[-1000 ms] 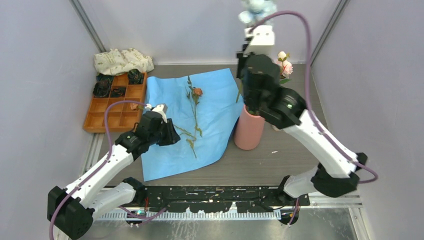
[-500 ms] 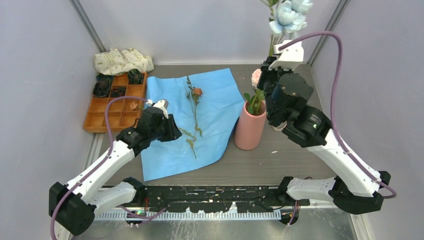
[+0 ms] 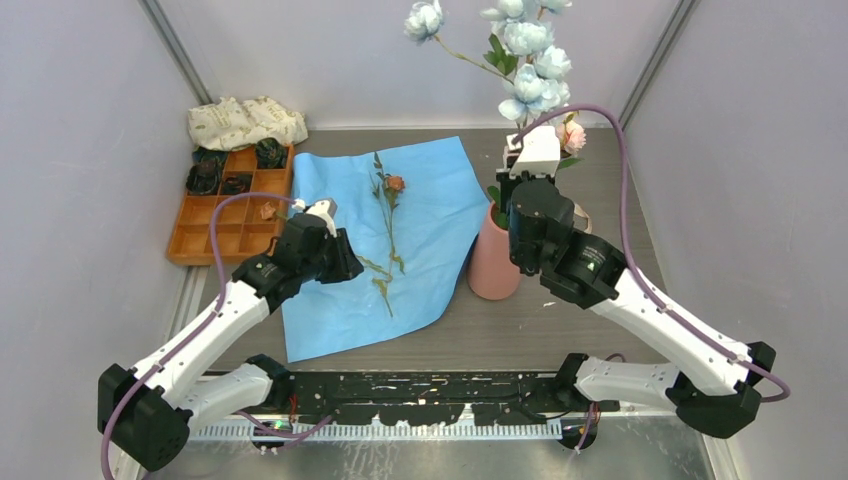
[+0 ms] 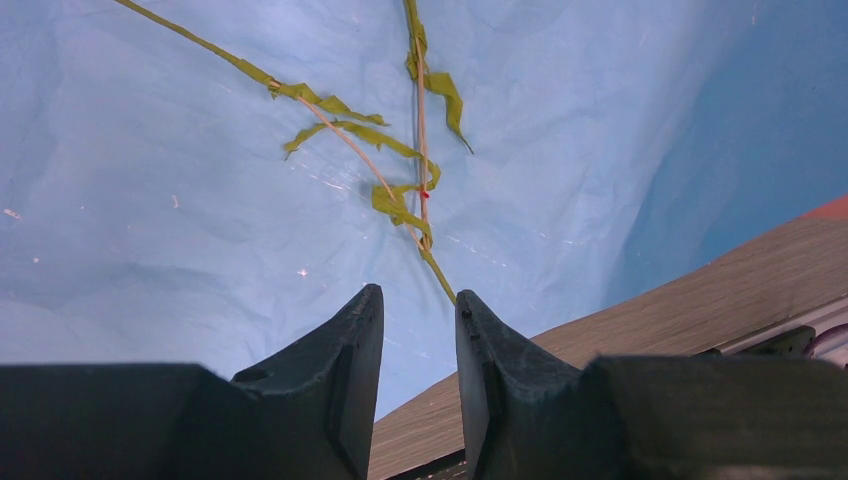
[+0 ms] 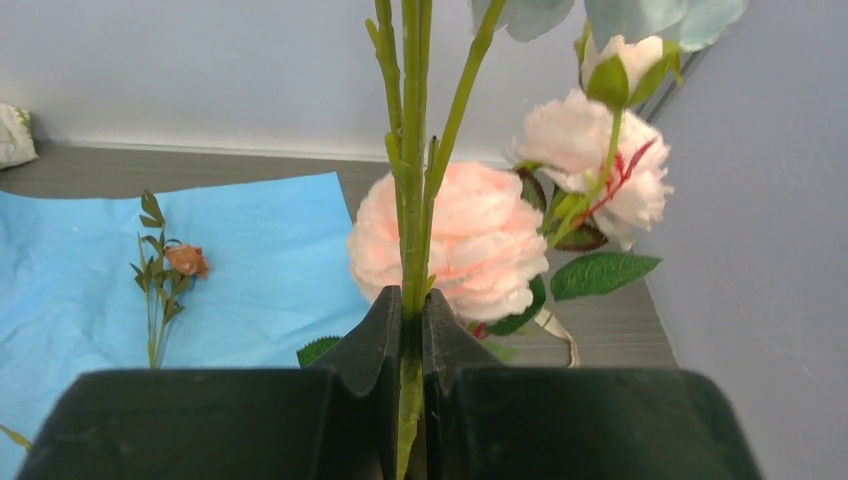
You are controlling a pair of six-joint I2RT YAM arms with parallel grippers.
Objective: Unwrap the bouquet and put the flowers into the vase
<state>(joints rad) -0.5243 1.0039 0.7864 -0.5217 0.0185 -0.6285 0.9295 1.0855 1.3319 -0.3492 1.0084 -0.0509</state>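
Since half a sec ago, blue flowers [image 3: 525, 60] are coming down & left w/ R gripper [image 5: 405, 305], its jaws pinching their green stems tight. Blooms are standing high above it, vase [image 3: 497, 262] is sitting just below it, pink blooms [image 5: 455, 240] just beyond it. L gripper [image 4: 418, 305] is hovering low over blue paper [image 3: 430, 190], jaws partly spread, gripping nothing; rose stem [image 3: 388, 215] is lying just ahead of its tips.

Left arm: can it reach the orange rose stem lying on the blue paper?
Probably yes. The left end effector sits just short of the orange rose stem, jaws slightly apart, with only bare blue paper between.
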